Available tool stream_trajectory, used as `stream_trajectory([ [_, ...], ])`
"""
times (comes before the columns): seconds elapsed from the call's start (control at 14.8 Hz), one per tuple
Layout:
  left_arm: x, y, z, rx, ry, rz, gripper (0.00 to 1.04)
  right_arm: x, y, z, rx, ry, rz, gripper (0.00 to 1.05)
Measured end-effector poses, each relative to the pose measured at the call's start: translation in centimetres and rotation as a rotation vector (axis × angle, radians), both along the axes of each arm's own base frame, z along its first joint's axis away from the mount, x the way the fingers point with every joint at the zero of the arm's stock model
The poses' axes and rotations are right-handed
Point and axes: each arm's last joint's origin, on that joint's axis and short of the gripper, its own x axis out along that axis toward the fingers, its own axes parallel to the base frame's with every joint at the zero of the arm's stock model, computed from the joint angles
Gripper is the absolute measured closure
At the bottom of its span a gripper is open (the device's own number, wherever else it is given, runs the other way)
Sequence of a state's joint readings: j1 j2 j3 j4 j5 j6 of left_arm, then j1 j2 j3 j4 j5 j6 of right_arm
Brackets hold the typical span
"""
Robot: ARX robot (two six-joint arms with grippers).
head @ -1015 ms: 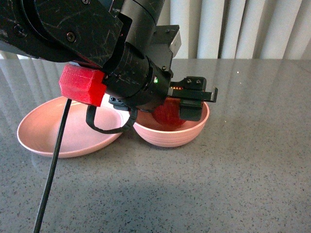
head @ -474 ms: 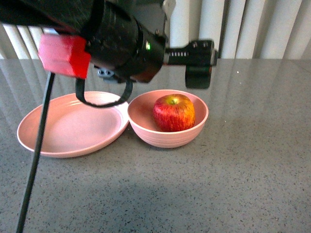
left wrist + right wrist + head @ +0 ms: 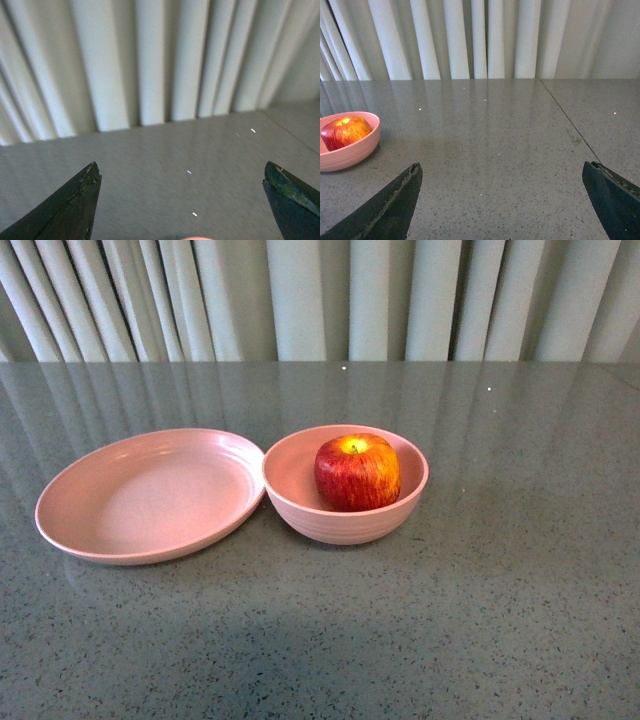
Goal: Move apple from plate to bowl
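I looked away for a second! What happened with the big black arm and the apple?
The arm let go of the apple, lifted up and left the front view. The left gripper now hangs open. The apple, bowl and plate stayed put.

Left pincer (image 3: 185, 200): two dark, near-black tapered fingers (image 3: 65, 210) with pointed tips and scuffed, worn edges. Right pincer (image 3: 505, 200): matching dark wedge-shaped fingers (image 3: 382, 210), matte, lightly scratched along the rims. Front view shows neither arm.
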State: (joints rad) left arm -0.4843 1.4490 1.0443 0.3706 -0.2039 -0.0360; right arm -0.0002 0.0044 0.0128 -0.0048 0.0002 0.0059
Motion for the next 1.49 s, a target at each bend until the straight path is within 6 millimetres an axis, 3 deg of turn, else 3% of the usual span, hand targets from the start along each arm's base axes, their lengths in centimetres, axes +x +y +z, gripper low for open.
stream_trajectory([
  [0.07, -2.0, 2.3, 0.3, -0.02, -0.074, 0.181, 0.22, 0.0, 0.0, 0.0, 0.0, 0.0, 0.0, 0.07],
  [0.14, -3.6, 4.7, -0.9, -0.027, -0.088, 0.268, 0.35, 0.0, 0.0, 0.0, 0.0, 0.0, 0.0, 0.07],
  [0.27, -6.4, 8.2, -5.8, 0.004, -0.04, 0.291, 0.65, 0.0, 0.0, 0.0, 0.0, 0.0, 0.0, 0.07],
  [0.47, -9.3, 10.5, -8.6, 0.005, -0.04, 0.277, 0.98, 0.0, 0.0, 0.0, 0.0, 0.0, 0.0, 0.07],
  [0.54, -10.2, 11.3, -9.3, 0.004, -0.045, 0.285, 1.03, 0.0, 0.0, 0.0, 0.0, 0.0, 0.0, 0.07],
  [0.74, -12.1, 12.6, -11.5, 0.011, -0.024, 0.28, 1.04, 0.0, 0.0, 0.0, 0.0, 0.0, 0.0, 0.07],
  [1.15, -15.4, 15.1, -13.8, 0.01, -0.028, 0.302, 1.04, 0.0, 0.0, 0.0, 0.0, 0.0, 0.0, 0.07],
  [1.49, -16.8, 14.9, -14.5, 0.011, -0.029, 0.277, 1.04, 0.0, 0.0, 0.0, 0.0, 0.0, 0.0, 0.07],
])
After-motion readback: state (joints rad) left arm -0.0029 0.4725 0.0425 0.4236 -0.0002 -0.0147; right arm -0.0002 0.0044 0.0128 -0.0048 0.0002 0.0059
